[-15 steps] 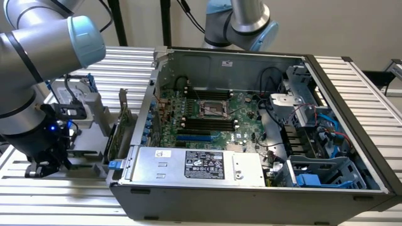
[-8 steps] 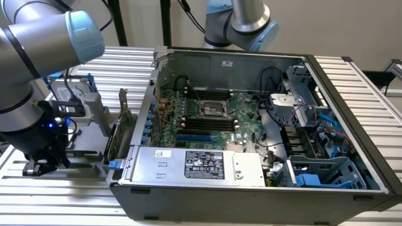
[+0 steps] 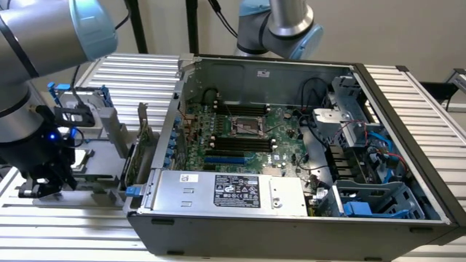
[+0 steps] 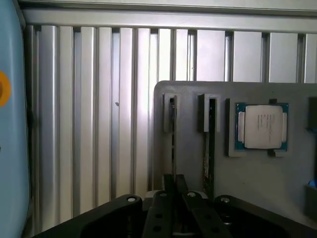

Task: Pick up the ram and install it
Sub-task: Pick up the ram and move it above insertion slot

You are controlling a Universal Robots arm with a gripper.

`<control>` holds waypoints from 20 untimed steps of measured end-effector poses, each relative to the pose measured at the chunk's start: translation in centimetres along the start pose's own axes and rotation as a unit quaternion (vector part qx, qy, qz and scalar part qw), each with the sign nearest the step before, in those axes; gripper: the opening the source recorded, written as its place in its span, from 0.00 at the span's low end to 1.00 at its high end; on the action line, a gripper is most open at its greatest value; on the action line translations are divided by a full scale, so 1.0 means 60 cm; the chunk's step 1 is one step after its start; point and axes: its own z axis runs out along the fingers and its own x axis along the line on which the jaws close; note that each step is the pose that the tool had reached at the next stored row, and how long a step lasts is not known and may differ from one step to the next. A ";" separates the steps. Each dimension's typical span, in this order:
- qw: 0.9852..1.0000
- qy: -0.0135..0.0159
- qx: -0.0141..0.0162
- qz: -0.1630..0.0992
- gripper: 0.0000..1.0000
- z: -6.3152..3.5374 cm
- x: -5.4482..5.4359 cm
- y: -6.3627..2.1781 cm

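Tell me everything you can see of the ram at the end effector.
The ram shows edge-on as a thin dark strip, so its chips are hidden. It stands on its long edge, upright in one slot of the grey holder, with a second stick in the next slot. The end effector is shut on one end of it.

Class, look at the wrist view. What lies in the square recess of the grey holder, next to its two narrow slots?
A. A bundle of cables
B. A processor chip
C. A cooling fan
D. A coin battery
B: a flat, square silver processor chip with a green rim sits in the recess of the grey holder.
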 end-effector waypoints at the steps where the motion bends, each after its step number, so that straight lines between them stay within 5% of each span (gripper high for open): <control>1: 1.000 0.000 0.000 0.000 0.13 -0.007 0.000 0.000; 11: 1.000 0.000 -0.001 0.000 0.13 -0.083 -0.006 -0.001; 20: 1.000 0.000 -0.001 0.000 0.13 -0.138 -0.017 -0.022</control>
